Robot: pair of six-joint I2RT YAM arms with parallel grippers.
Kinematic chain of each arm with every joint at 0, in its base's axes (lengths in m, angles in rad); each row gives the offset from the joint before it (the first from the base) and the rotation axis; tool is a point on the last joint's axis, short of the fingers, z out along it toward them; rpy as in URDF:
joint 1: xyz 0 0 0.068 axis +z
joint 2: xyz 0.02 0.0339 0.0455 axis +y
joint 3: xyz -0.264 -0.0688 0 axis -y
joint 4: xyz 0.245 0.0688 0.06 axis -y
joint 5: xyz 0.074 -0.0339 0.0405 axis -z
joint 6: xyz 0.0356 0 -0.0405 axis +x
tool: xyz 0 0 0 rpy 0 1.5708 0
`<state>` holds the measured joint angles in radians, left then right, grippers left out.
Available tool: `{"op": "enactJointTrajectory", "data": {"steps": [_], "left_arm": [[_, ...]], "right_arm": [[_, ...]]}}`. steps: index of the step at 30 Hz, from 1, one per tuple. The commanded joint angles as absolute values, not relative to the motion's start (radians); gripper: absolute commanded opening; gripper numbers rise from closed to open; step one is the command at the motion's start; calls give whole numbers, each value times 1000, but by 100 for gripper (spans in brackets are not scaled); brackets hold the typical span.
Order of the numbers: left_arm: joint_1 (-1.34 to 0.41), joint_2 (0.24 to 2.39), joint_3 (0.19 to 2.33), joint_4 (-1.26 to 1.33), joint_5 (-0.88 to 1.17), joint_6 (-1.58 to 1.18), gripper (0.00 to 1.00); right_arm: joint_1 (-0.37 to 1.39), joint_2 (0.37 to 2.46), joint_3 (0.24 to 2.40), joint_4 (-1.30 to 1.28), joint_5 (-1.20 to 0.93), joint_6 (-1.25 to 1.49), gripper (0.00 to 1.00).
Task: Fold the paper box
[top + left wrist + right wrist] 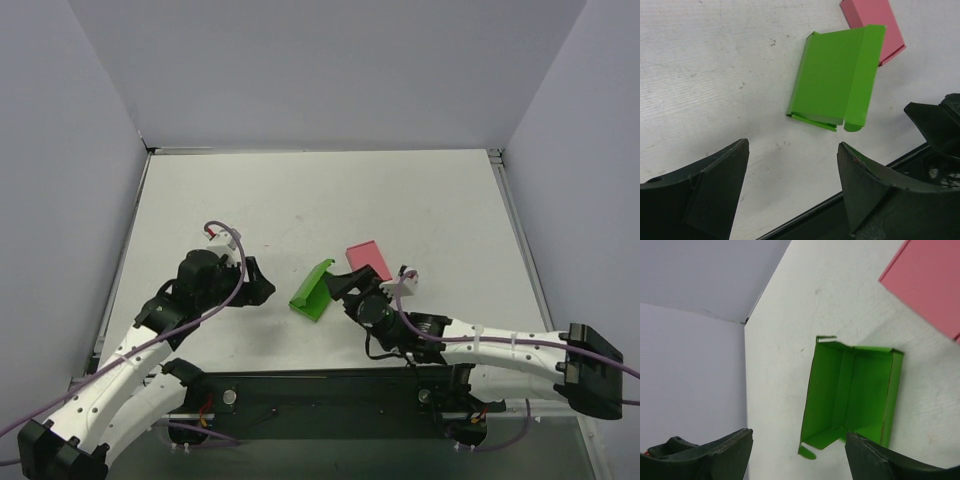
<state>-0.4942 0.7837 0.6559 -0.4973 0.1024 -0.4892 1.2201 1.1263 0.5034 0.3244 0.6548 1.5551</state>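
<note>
paper box (312,290) sits just below centre of the top view on the white table (420,190), between the two grippers, half formed with one panel tilted up

left wrist view: box in the upper middle, its plain outer face showing, long side strip creased over along the right, small rounded tab at the lower end, thin flap edge poking out underneath

right wrist view: box in the lower middle, hollow side showing, floor plus low upright walls, slim tab at the top corner and a rounded one at the bottom

pink box (368,258) lies flat just up-right of the green one; looks close but not touching, can't be sure

left gripper (792,150) spread wide, nothing between its fingers, box well above them in its view

right gripper (799,440) also spread, fingertips at the bottom of the frame right beside the box's near end, not pinching it as far as I can see

handling, my read: thin matte card, very light, stiff only along the creases, panels likely spring back when let go; should skate on the smooth tabletop if pushed from one side, so brace it with the other arm

dents easily, so a light pinch

best hold looks like the free edge of a wall or flap near a crease, not the flat middle

tabs tiny and floppy, fiddly to tuck

fingers are hard black plastic with blunt wedge tips
</note>
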Motion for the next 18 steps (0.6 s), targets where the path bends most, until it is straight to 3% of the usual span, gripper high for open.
{"op": "enactJointTrajectory", "data": {"steps": [1, 2, 6, 12, 18], "left_arm": [[-488, 706, 551, -361, 190, -647, 80], [-489, 698, 528, -351, 184, -650, 77], [-492, 727, 428, -338, 190, -655, 75], [-561, 719, 305, -163, 187, -811, 72], [-695, 794, 239, 27, 60, -896, 72]], "right_arm": [[989, 1003, 498, 210, 479, 1183, 75], [927, 1009, 518, 203, 293, 1110, 75], [683, 1161, 726, 117, -65, 843, 76], [597, 1383, 892, 169, -267, 739, 77], [591, 1583, 1002, 159, -236, 744, 77]]}}
